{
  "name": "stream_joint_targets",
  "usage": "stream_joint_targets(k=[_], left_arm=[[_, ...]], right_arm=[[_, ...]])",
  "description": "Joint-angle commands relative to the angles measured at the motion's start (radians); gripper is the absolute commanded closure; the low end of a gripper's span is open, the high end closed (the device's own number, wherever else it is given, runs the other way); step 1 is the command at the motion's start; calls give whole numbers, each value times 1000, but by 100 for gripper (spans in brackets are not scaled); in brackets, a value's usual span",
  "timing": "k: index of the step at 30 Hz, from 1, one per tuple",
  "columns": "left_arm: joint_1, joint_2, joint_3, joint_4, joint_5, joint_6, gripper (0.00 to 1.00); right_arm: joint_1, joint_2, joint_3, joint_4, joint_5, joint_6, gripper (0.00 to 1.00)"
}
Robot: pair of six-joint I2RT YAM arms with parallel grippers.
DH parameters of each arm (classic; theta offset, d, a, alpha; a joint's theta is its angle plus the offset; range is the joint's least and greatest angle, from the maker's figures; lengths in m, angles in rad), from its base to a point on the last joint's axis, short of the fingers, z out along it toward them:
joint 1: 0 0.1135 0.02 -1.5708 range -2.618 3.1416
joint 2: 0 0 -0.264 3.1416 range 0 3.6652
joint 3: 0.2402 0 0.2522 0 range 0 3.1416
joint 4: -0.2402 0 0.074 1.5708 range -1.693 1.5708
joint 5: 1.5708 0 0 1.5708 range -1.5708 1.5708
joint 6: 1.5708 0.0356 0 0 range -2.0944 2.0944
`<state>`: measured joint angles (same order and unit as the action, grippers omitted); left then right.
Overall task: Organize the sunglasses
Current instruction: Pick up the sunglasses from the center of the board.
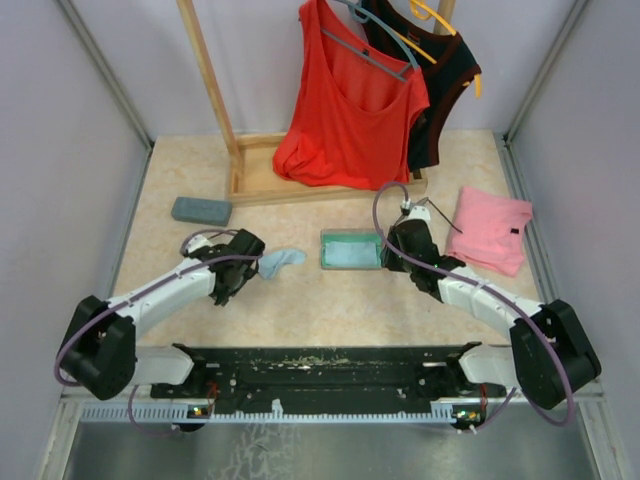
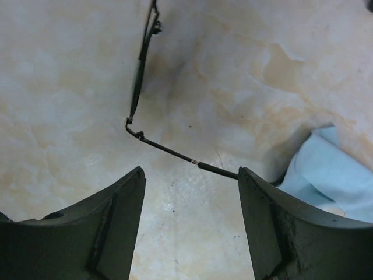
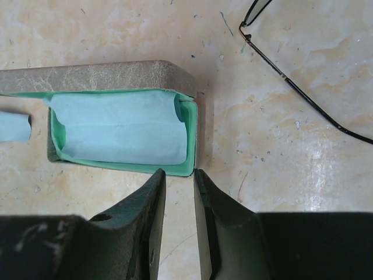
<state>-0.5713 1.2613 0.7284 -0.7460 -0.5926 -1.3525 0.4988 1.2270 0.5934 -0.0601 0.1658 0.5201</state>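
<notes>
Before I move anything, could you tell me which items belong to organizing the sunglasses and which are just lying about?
For the job: left sunglasses; right sunglasses; open glasses case with its blue cloth; closed grey case; loose blue cloth.
Lying about: pink garment; red top; black top; wooden rack.
</notes>
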Motion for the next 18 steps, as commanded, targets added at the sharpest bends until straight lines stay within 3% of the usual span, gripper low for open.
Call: stream_joint_targets(k=[1,11,18], left_arm=[[2,83,48,-155,-76,-276,29],[3,99,31,-133,-141,-337,31],[9,99,-6,-91,-182,-328,41]], right_arm=[[-9,-36,-10,30,-20,6,73],[-9,-39,-14,29,-24,4,73],[-9,-35,-7,29,-30,1,73]])
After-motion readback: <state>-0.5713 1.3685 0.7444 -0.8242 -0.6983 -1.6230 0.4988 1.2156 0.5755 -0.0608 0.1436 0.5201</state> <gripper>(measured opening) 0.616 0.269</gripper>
